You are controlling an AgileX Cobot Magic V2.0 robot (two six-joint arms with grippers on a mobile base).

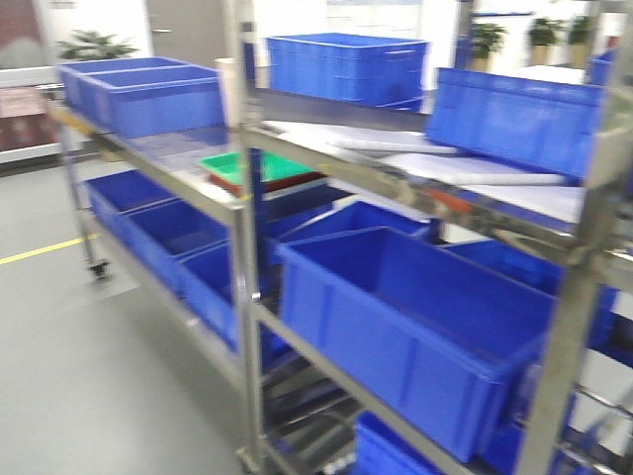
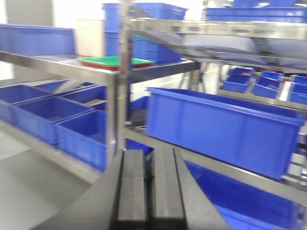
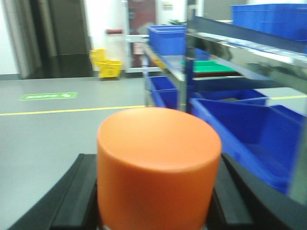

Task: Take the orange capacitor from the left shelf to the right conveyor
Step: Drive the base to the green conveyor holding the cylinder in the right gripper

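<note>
The orange capacitor (image 3: 158, 163) fills the lower middle of the right wrist view, its smooth top facing the camera. My right gripper (image 3: 157, 201) is shut on it, one black finger (image 3: 79, 191) on each side. In the left wrist view my left gripper (image 2: 149, 158) is shut, pads together and nothing between them. It points at the steel-framed left shelf (image 2: 115, 96), which also shows in the front view (image 1: 247, 247) and on the right of the right wrist view (image 3: 189, 48). Neither gripper appears in the front view. The right conveyor is out of view.
Large blue bins (image 1: 396, 317) fill the rack's tiers, with more on top (image 1: 346, 64). A green tray (image 1: 242, 166) lies on a red one on the upper tier. Grey floor with a yellow line (image 3: 72, 110) lies left, and a yellow mop bucket (image 3: 108, 64) stands far off.
</note>
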